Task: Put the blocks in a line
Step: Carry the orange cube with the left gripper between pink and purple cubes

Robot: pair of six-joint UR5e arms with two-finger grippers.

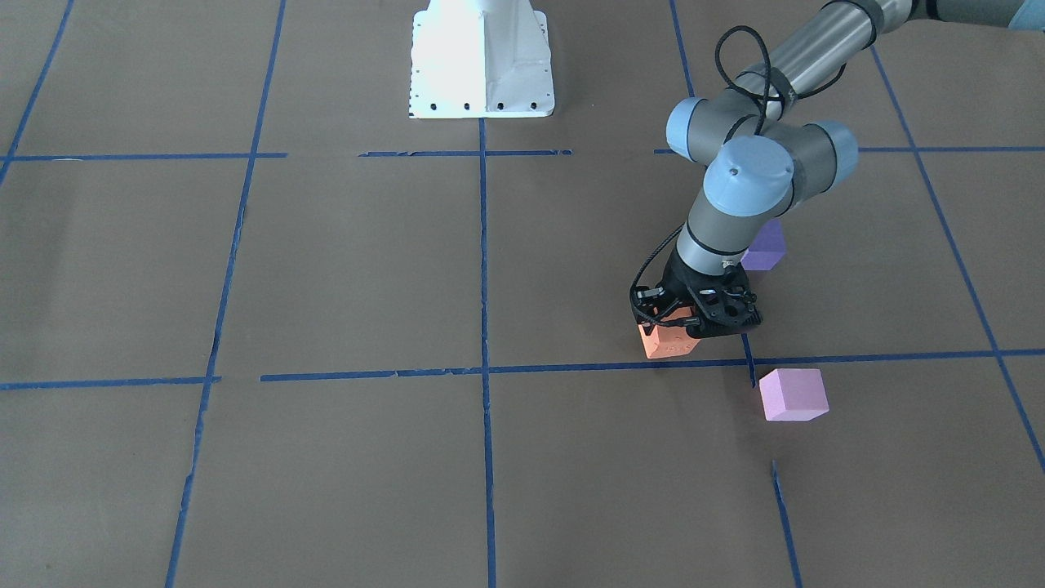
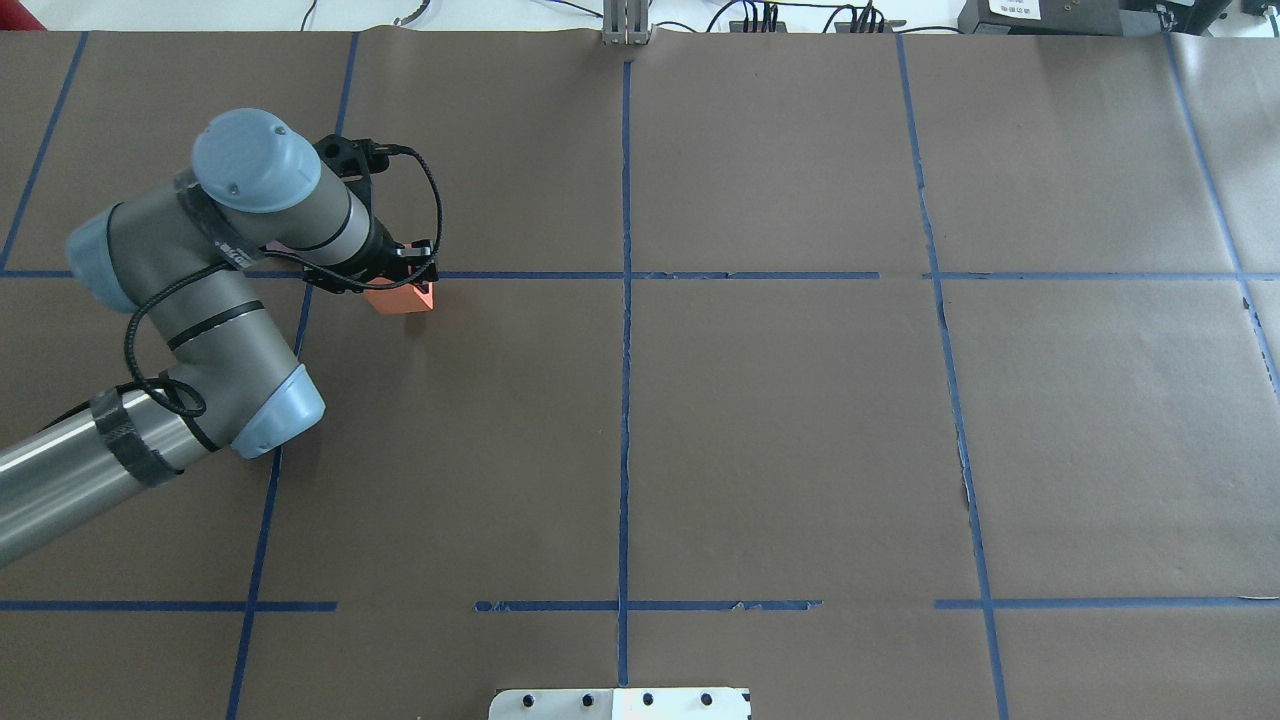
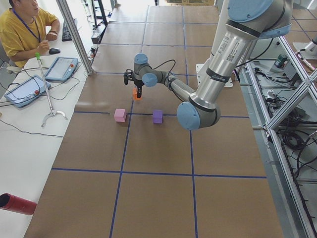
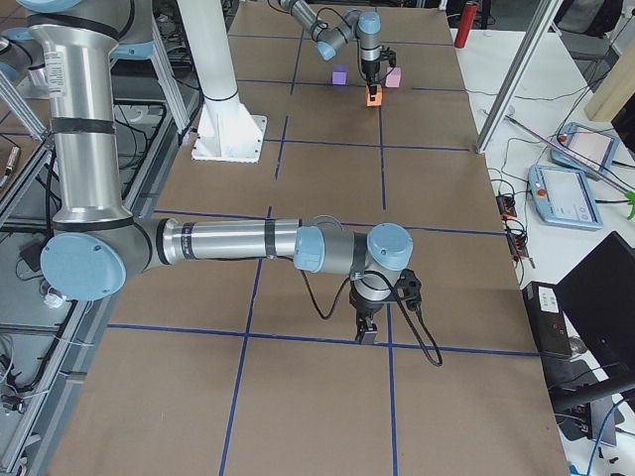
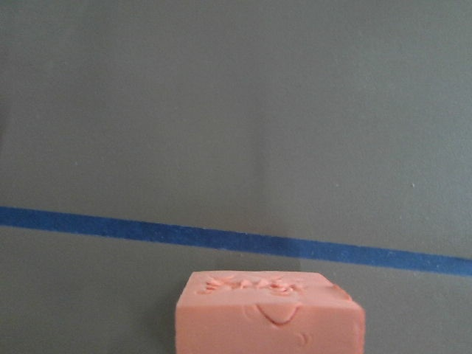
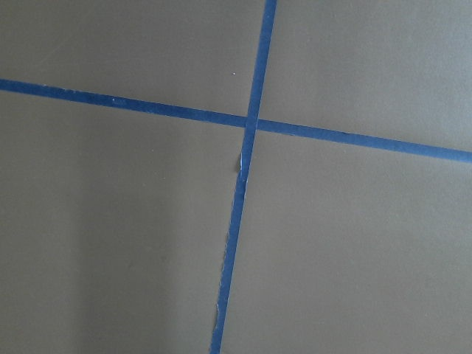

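orange cube (image 1: 665,345), slightly skewed to the tape line (image 1: 408,374), clamped by the downward-pointing left gripper (image 1: 684,327); right gripper (image 4: 365,333) closure indiscernible.

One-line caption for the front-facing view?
Left hand at the orange block near a tape line; the pink block and the violet block sit apart from it.

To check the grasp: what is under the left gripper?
The orange block, its top partly covered by the left gripper. Whether it touches the table is hidden.
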